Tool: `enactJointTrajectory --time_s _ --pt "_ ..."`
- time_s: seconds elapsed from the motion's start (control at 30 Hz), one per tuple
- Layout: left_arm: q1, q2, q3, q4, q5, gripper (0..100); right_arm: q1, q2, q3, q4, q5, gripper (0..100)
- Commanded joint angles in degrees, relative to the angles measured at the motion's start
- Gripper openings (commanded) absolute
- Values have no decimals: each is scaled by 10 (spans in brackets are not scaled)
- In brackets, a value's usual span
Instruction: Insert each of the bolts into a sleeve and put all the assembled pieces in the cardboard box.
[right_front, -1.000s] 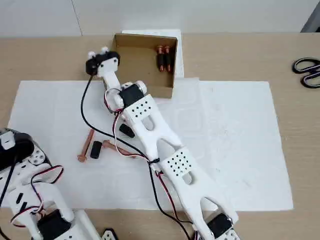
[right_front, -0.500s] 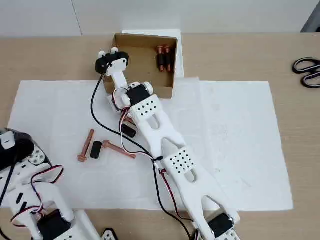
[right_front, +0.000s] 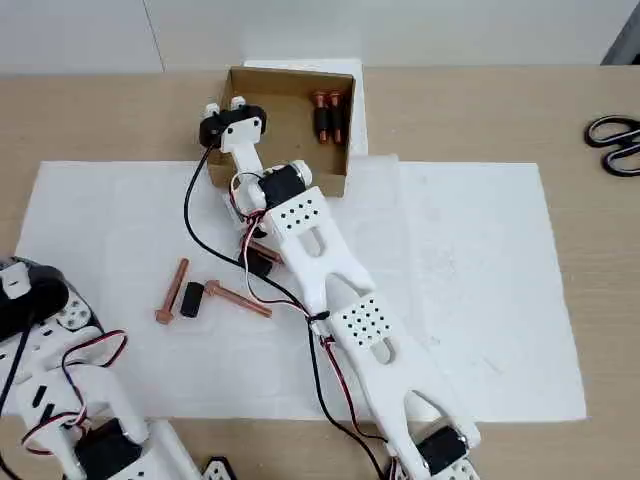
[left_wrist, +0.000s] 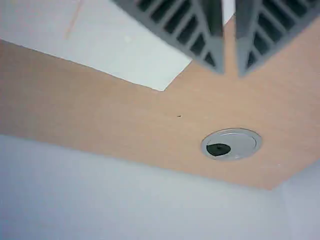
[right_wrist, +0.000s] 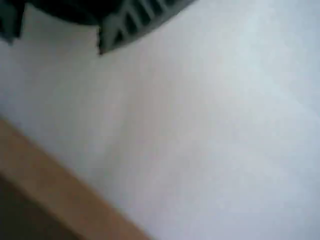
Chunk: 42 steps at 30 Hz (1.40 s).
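The left gripper (left_wrist: 228, 70) is held nearly closed on nothing, its arm folded by the paper (right_front: 480, 290). The right gripper (right_front: 230, 122) is poised at the box (right_front: 283, 78), at its near-left corner; whether it is open or loaded cannot be told. A delivery is judged to be in hand, so the wall must be cleared next. Two sleeved pieces (right_front: 327, 115) lie inside the box. Slim copper bolts (right_front: 171, 291) and short black sleeves (right_front: 191, 299) lie loose on the paper.
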Motion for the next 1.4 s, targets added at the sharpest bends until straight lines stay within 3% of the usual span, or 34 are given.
enactJointTrajectory --time_s 0.0,0.57,1.0,1.37 --pt "0 -7 -26 0 -1 6 1 -38 -12 15 1 3" --pt "1 -7 -26 0 1 6 34 -227 -4 105 3 3" --pt "1 -7 -26 0 1 6 124 -411 378 99 2 3" --pt "1 -7 -26 0 1 6 168 -419 517 100 0 4"
